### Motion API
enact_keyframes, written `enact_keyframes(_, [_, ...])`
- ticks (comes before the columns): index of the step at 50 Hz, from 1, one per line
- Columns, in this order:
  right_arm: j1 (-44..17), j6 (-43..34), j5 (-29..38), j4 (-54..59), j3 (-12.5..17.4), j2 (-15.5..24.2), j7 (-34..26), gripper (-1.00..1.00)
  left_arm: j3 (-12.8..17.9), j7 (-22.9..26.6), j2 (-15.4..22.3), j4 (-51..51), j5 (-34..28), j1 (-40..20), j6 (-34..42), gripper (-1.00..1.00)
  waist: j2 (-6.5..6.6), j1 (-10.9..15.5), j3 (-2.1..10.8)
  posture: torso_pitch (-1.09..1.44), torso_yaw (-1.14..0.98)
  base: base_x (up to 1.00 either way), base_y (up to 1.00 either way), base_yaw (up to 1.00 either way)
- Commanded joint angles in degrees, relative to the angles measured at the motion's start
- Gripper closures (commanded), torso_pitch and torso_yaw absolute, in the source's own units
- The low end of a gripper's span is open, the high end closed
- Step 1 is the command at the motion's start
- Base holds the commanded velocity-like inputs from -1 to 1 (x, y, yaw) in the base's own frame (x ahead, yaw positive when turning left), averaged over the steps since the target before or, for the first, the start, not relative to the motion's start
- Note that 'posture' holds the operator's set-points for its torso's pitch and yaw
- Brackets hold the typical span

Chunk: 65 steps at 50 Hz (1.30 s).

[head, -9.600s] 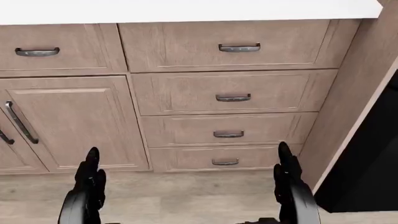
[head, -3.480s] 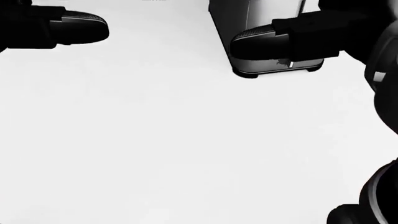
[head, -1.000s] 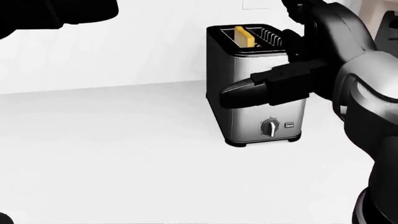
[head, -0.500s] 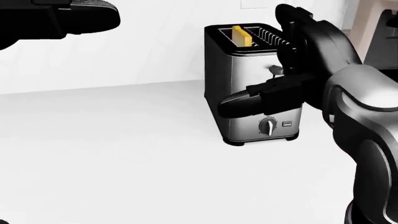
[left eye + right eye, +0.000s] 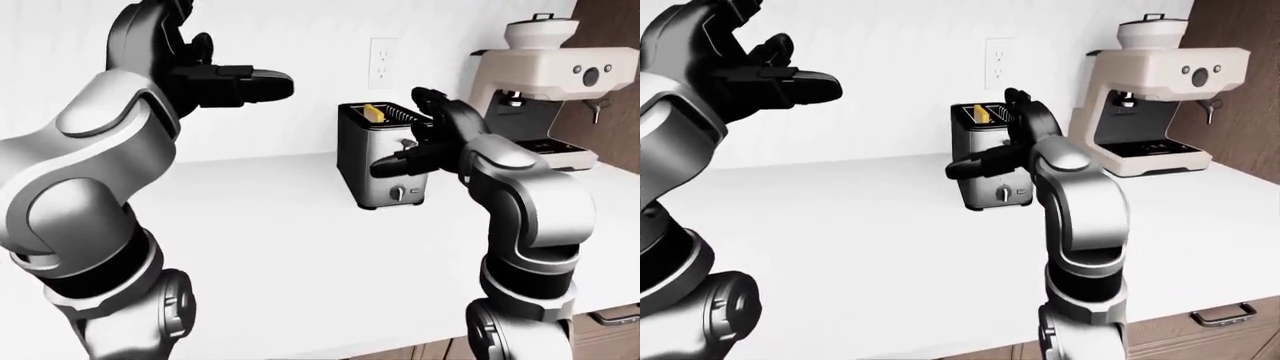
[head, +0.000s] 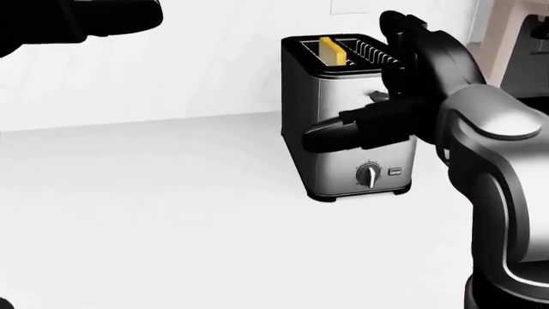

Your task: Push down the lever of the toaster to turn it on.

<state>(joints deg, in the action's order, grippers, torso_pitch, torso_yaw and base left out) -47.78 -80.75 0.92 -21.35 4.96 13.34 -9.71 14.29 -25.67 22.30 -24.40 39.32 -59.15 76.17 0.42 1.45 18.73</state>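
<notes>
A steel toaster (image 6: 339, 109) stands on the white counter (image 6: 172, 225), with a yellow slice (image 6: 332, 51) standing up in one slot. A small grey lever (image 6: 376, 96) shows on its knob face, above the dial (image 6: 369, 175). My right hand (image 6: 356, 84) is open against that face. One finger (image 6: 330, 136) lies across the face below the lever, and the others (image 6: 403, 38) rise beside the toaster's top. My left hand (image 5: 240, 67) is open, raised high at the upper left, away from the toaster.
A cream coffee machine (image 5: 540, 90) stands on the counter to the right of the toaster. A wall outlet (image 5: 381, 64) is above the toaster. A dark wood panel (image 5: 1240, 90) closes the far right. A drawer handle (image 5: 1220, 315) shows below the counter edge.
The view rose from the cabinet drawers to the counter top. Over the last second my right hand shifted slightly against the toaster's lever face. The left hand stays raised.
</notes>
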Motion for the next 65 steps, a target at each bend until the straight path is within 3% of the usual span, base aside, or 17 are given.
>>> enact_keyframes(1, [-1.9, 3.0, 0.5, 0.0, 0.5, 0.3, 0.2, -1.00, 0.1, -0.1, 0.4, -0.4, -0.1, -1.6, -1.6, -1.00, 0.06, 0.0, 0.27, -0.52, 0.00, 0.00, 0.00, 0.00])
enact_keyframes(30, [0.3, 14.4, -1.5, 10.1, 1.9, -0.3, 2.2, -1.00, 0.0, -1.7, 0.0, -1.0, 1.5, -1.5, -1.6, -1.00, 0.07, 0.0, 0.43, -0.52, 0.00, 0.00, 0.00, 0.00])
enact_keyframes(48, [-4.6, 22.8, -2.7, 23.6, 1.6, -0.3, 4.0, -1.00, -0.1, -2.1, 0.5, 0.1, 2.2, -2.5, -1.9, -1.00, 0.22, -0.2, 0.37, -0.52, 0.00, 0.00, 0.00, 0.00])
enact_keyframes(57, [-4.4, 29.0, -3.2, 29.4, 1.9, -0.1, 4.8, -1.00, -0.3, -2.6, 0.1, -0.4, 2.5, -2.0, -1.9, -1.00, 0.31, -0.5, 0.23, -0.52, 0.00, 0.00, 0.00, 0.00])
enact_keyframes(65, [-3.6, 29.0, -3.6, 28.9, 1.6, -0.4, 5.2, -1.00, -0.5, -2.9, -0.1, -0.4, 2.6, -2.1, -2.0, -1.00, 0.14, -0.3, 0.00, -0.52, 0.00, 0.00, 0.00, 0.00])
